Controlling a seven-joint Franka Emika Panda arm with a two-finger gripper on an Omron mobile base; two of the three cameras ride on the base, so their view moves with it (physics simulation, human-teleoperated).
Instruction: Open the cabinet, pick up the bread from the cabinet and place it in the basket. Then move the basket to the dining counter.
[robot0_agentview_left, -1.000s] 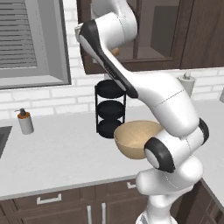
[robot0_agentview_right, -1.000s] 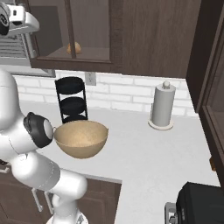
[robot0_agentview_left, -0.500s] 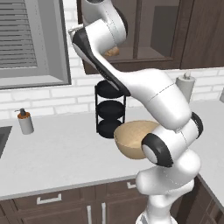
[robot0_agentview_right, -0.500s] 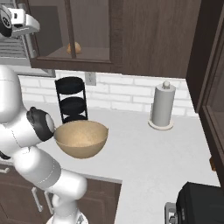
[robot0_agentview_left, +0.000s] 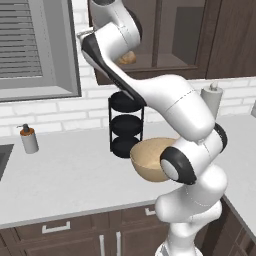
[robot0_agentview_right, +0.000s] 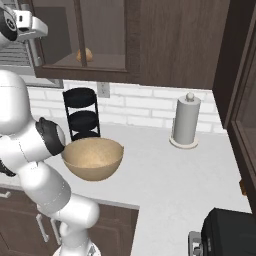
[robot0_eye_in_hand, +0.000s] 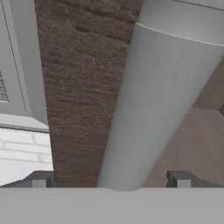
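Note:
The dark brown cabinet (robot0_agentview_left: 185, 40) (robot0_agentview_right: 165, 40) hangs above the counter. Behind its glass door, the small golden bread (robot0_agentview_left: 127, 58) (robot0_agentview_right: 85, 54) sits on the shelf. My arm reaches up to the cabinet's left edge. In the hand view my gripper (robot0_eye_in_hand: 111, 179) is open, and the door's long silver bar handle (robot0_eye_in_hand: 153, 109) runs between its two fingertips (robot0_eye_in_hand: 39, 179), very close. The tan bowl-shaped basket (robot0_agentview_left: 147, 159) (robot0_agentview_right: 93, 158) rests on the counter near the front edge, below the cabinet and partly behind my arm. The dining counter is out of view.
A black three-tier rack (robot0_agentview_left: 125, 125) (robot0_agentview_right: 82, 117) stands behind the basket by the brick wall. A paper towel roll (robot0_agentview_right: 185, 120) stands to the right, and a soap bottle (robot0_agentview_left: 29, 140) to the left under the window (robot0_agentview_left: 35, 45). A dark appliance (robot0_agentview_right: 227, 235) sits at the near right.
My upper arm and hand have swung left and up toward the cabinet's left door handle. The jaws stayed open. Basket and bread have not moved.

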